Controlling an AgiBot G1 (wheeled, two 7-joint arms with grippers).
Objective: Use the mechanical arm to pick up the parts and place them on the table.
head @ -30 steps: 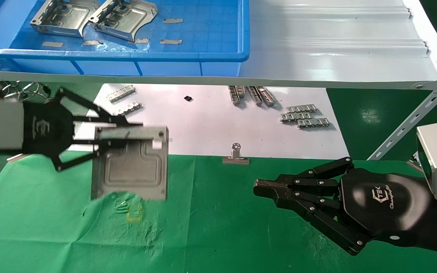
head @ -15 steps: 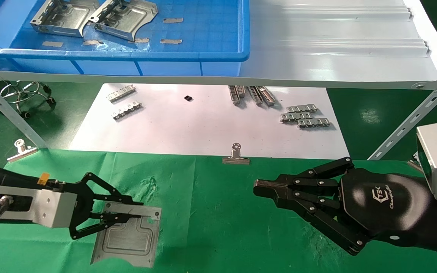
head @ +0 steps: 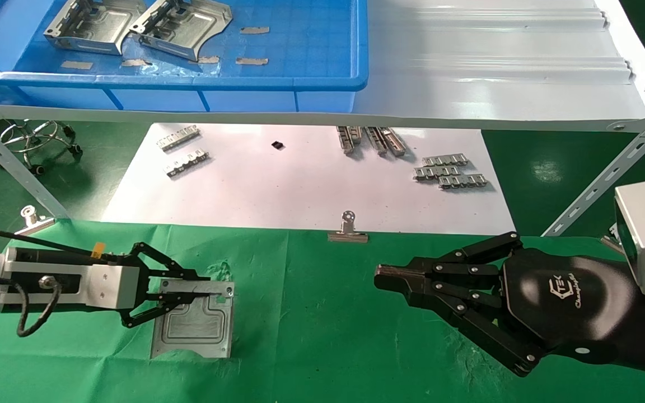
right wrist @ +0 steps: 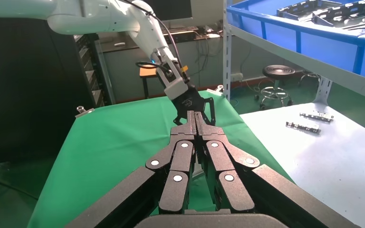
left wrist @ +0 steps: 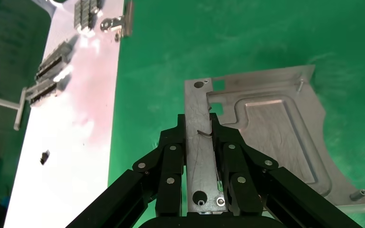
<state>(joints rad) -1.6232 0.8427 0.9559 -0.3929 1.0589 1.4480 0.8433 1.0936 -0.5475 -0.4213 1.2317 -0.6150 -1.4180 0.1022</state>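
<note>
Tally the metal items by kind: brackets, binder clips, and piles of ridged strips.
Brackets: 3, with two in the blue bin and one on the green cloth in the left gripper
Binder clips: at least 3
Strip piles: 5
Total: at least 11
</note>
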